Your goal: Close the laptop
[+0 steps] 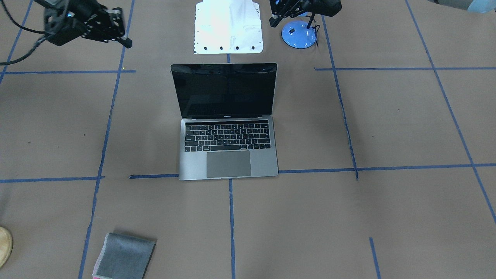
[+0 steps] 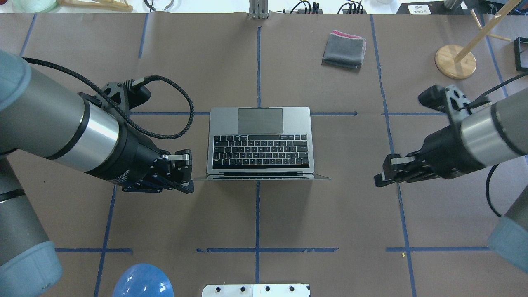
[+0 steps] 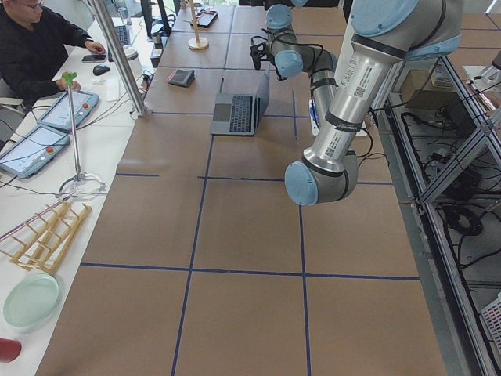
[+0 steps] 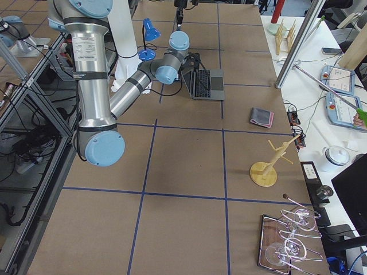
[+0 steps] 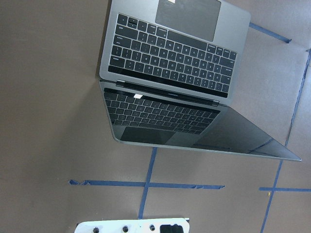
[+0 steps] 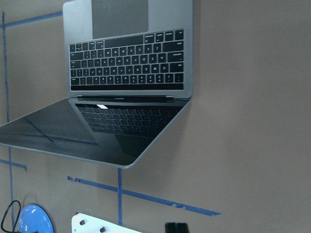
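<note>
**Cloth in foreground; laptop open, lid untouched**

Folded grey cloth (image 1: 124,255) is seen nearest the front-facing camera, at 7 o'clock from the laptop (image 1: 228,147) and well apart from it. The laptop is set mid-table (image 2: 330,206). In the overhead view its trackpad edge is turned to 12 o'clock, and the lid (image 2: 264,177) is raised past upright and leaned toward 6 o'clock.

In the same view the left gripper (image 2: 185,171) is held at 9 o'clock of the hinge, just beside the lid's corner, with no contact seen. The right gripper (image 2: 379,179) is held at 3 o'clock, well apart. Both sets of fingers appear pressed together, and nothing is held.

The lid's back is probably best met high, near its top edge, from 6 o'clock. It should be pushed toward 12 o'clock and followed down slowly so it is not slammed. If it is pushed low by the hinge, the base may be slid across the paper.

Open paper is left behind the lid at 6 o'clock. Farther out, a white plate (image 2: 255,290) at 6 o'clock and a blue lamp (image 2: 142,282) at 7 o'clock are to be kept clear of.
</note>
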Available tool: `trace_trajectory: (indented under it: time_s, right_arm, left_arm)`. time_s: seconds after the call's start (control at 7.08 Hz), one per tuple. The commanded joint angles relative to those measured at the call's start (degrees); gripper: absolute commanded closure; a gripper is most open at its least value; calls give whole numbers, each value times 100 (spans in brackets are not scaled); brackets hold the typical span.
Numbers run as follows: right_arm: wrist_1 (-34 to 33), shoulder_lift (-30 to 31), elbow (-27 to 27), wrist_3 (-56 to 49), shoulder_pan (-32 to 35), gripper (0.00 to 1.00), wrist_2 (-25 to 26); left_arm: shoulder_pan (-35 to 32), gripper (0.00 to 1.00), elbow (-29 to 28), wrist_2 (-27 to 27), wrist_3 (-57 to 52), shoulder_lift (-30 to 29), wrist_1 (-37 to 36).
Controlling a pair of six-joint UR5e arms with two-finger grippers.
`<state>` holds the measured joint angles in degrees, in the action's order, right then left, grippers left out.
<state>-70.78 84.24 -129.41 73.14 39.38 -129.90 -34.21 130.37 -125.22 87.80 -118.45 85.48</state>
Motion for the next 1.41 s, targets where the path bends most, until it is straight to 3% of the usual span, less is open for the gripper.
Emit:
trace_trajectory:
  time_s: [0.0,0.28,0.42,0.71,1.27]
  right_arm:
    - [223,-285,47,640,-1360,98,1551]
    - [197,-521,152,728,-1853,98,2236]
    - [196,-723,353,728,-2099,99,2780]
    - [179,-953,530,720,-2189,99,3284]
    - [187,-962,583,702,-2076,99,3568]
  left_arm:
    - [353,98,-334,392,175,-212,47]
    - [678,98,-634,805,158,-275,91]
    - [688,98,-844,841,115,-319,100]
    - [688,98,-1275,841,123,-538,100]
    - [758,98,-1629,841,132,-539,355]
